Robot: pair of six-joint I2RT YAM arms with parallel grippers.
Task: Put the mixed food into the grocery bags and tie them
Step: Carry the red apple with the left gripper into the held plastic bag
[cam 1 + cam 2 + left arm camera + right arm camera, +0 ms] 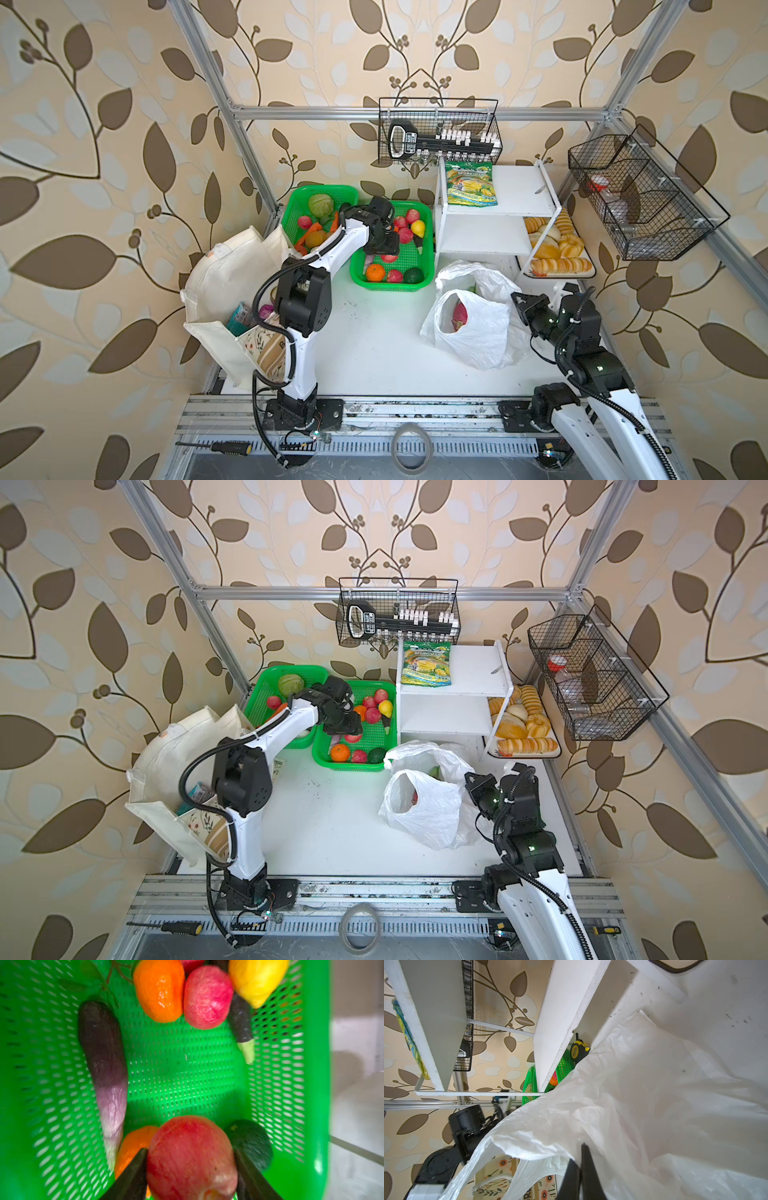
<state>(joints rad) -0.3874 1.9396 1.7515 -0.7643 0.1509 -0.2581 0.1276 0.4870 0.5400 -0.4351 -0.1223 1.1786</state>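
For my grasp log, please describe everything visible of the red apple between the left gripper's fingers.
The red apple is round, red with pale yellowish streaks, and matte. It is above the green mesh basket, clamped between the dark fingers of the left gripper. An orange and a dark green fruit lie below it on either side. It does not rest on the basket floor.
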